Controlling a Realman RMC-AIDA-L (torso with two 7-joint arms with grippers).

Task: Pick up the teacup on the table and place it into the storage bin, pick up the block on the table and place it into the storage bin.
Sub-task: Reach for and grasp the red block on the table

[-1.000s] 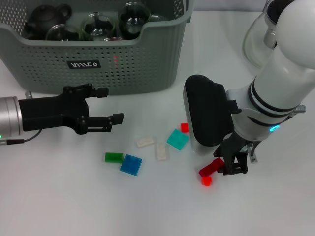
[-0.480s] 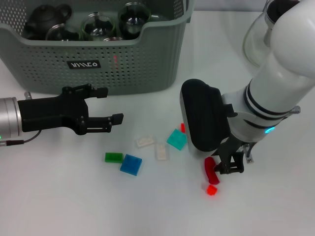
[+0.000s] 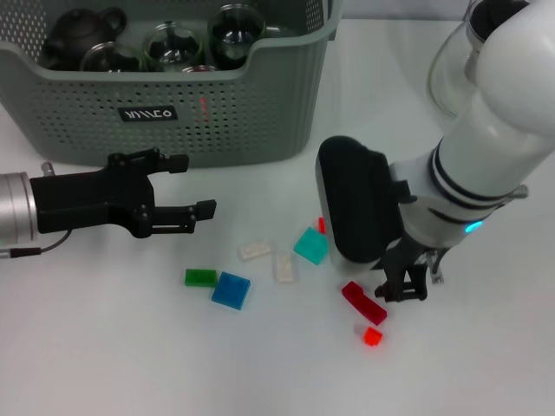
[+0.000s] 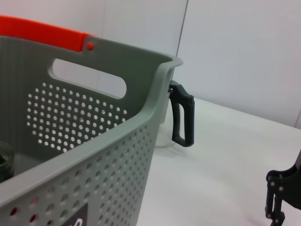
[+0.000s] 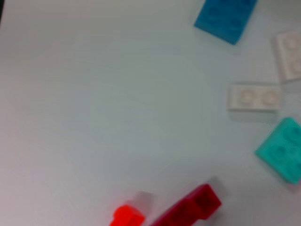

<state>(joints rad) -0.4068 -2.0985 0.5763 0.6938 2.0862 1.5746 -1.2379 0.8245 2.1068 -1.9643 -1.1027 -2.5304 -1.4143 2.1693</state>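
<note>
The grey-green storage bin (image 3: 217, 121) stands at the back left, its perforated wall (image 4: 94, 141) filling the left half of the left wrist view. Glass teacups (image 3: 172, 43) and a dark teapot (image 3: 82, 30) sit inside it. A long dark red block (image 3: 364, 302) lies flat on the table, also seen in the right wrist view (image 5: 190, 207). My right gripper (image 3: 403, 289) hangs just to its right, apart from it. A small bright red block (image 3: 372, 336) lies in front of it. My left gripper (image 3: 199, 184) hovers open and empty in front of the bin.
Teal (image 3: 311, 246), white (image 3: 257, 250), blue (image 3: 231, 289) and green (image 3: 200, 277) blocks lie scattered mid-table. A glass pitcher (image 3: 451, 69) with a black handle (image 4: 182, 115) stands at the back right, beside the bin.
The long red block was at the right gripper's fingers a second ago, tilted over, and now lies flat on the table beside them. The small red block shifted slightly. The left arm stayed still.
</note>
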